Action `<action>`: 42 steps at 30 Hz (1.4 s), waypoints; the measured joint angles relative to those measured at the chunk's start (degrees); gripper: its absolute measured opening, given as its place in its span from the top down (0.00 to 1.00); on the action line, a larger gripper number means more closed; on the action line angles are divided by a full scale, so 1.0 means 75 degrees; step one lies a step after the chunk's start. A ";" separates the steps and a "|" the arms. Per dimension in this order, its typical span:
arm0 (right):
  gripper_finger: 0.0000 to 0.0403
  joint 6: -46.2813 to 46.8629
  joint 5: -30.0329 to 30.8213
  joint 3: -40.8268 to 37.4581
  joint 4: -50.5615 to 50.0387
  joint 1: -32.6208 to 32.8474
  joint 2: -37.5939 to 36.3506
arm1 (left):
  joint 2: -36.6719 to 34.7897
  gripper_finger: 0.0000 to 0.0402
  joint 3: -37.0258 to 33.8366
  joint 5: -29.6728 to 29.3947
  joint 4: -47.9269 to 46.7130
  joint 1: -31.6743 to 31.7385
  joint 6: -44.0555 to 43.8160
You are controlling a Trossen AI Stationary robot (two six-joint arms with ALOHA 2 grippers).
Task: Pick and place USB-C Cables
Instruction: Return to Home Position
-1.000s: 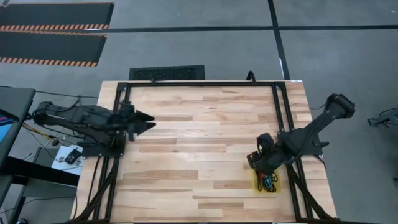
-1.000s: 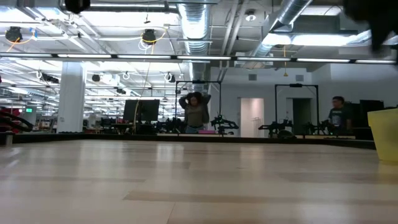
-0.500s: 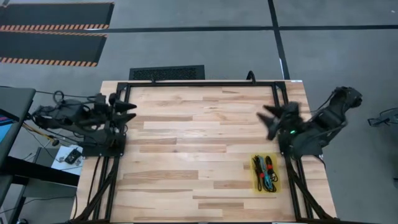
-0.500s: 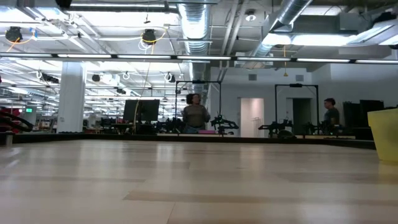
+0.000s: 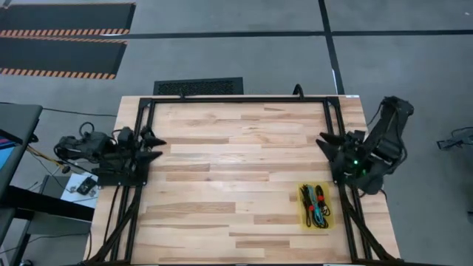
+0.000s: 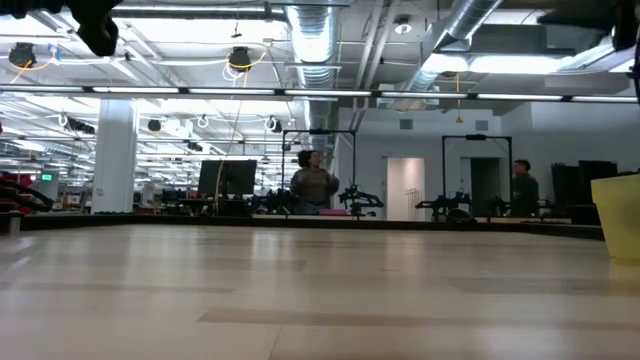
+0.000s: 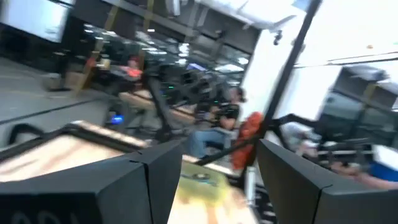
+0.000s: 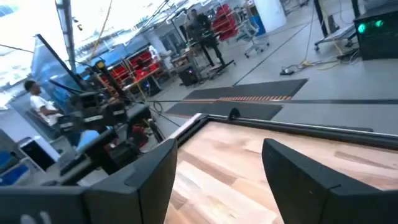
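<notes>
The USB-C cables [image 5: 318, 204] lie bundled together in a small yellow tray [image 5: 302, 214] near the table's right near part: black coils with red ties and a light blue one show. My right gripper [image 5: 325, 142] hovers open above the table's right edge, on the far side of the tray, and its wrist view shows the open fingers [image 8: 221, 152] over bare wood. My left gripper [image 5: 153, 145] hovers open at the table's left edge, with a medium gap [image 7: 217, 155]. Neither touches a cable.
A black frame [image 5: 236, 99] runs around the wooden tabletop [image 5: 236, 170]. In the low view the yellow tray's wall [image 6: 617, 215] stands at the right. People stand in the room beyond the table [image 6: 312, 185].
My right gripper has risen from over the yellow tray and drawn back toward the table's far right edge, its arm folding up. My left gripper has pulled back toward the left edge. The cables have stayed in the tray.
</notes>
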 joint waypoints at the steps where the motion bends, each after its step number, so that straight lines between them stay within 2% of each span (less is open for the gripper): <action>1: 0.35 0.0166 0.0000 -0.0152 0.0012 0.0034 0.0063 | 0.0057 0.51 -0.0044 0.0181 0.0124 0.0000 -0.0061; 4: 0.35 0.0719 -0.0027 -0.0431 0.0436 0.0245 0.0298 | 0.0031 0.51 -0.0224 0.0719 0.0129 -0.0002 -0.0274; 6: 0.35 0.0825 -0.0010 -0.0444 0.1400 0.0392 0.0542 | 0.0021 0.51 -0.0280 0.1070 0.0490 -0.0003 -0.0338; 8: 0.35 0.0130 -0.0082 -0.0375 0.3028 0.0497 0.0938 | 0.0009 0.51 -0.0280 0.1311 0.0795 0.0000 -0.0277; 10: 0.35 -0.1749 -0.0470 -0.0217 0.5283 0.0550 0.1462 | 0.0015 0.51 -0.0291 0.1367 0.0895 -0.0002 -0.0118; 12: 0.35 -0.4060 -0.1329 0.0034 0.7581 0.0450 0.1896 | 0.0015 0.51 -0.0280 0.1149 0.0972 -0.0003 -0.0015; 13: 0.35 -0.5251 -0.2065 0.0217 0.8685 0.0368 0.2072 | 0.0014 0.51 -0.0269 0.1032 0.0983 -0.0003 0.0000; 16: 0.35 -0.8559 -0.5206 0.0754 1.0955 0.0066 0.2355 | 0.0015 0.51 -0.0268 0.0909 0.0951 0.0000 0.0030; 17: 0.35 -0.9428 -0.6062 0.0965 1.1349 -0.0078 0.2412 | 0.0015 0.51 -0.0268 0.0956 0.0945 0.0000 0.0074; 19: 0.35 -1.0855 -0.6950 0.1326 1.1506 -0.0457 0.2360 | 0.0015 0.51 -0.0268 0.1174 0.0999 0.0000 0.0218; 22: 0.35 -1.2129 -0.6981 0.1534 1.0611 -0.1178 0.1897 | 0.0015 0.51 -0.0265 0.1168 0.1050 -0.0002 0.0350; 24: 0.35 -1.2293 -0.6988 0.1512 0.9698 -0.1913 0.1437 | 0.0013 0.51 -0.0265 0.0979 0.1036 0.0000 0.0366; 26: 0.35 -1.1983 -0.7460 0.1422 0.9320 -0.2835 0.0996 | -0.0057 0.51 -0.0265 0.0943 0.0925 0.0000 0.0408; 29: 0.35 -1.1682 -0.9301 0.1181 0.8783 -0.4207 0.0401 | -0.0081 0.51 -0.0260 0.0931 0.0698 0.0000 0.0359; 31: 0.35 -1.1233 -1.0213 0.0954 0.8411 -0.4978 0.0042 | -0.0072 0.51 -0.0260 0.0917 0.0600 0.0000 0.0296; 36: 0.35 -1.0205 -1.0378 -0.0495 0.8474 -0.6233 -0.0877 | -0.0072 0.51 -0.0260 0.0679 0.0028 0.0000 0.0218; 42: 0.35 -0.9672 -1.0422 -0.2845 1.0098 -0.6431 -0.2051 | -0.0074 0.51 -0.0404 0.0423 -0.0005 0.0000 0.0345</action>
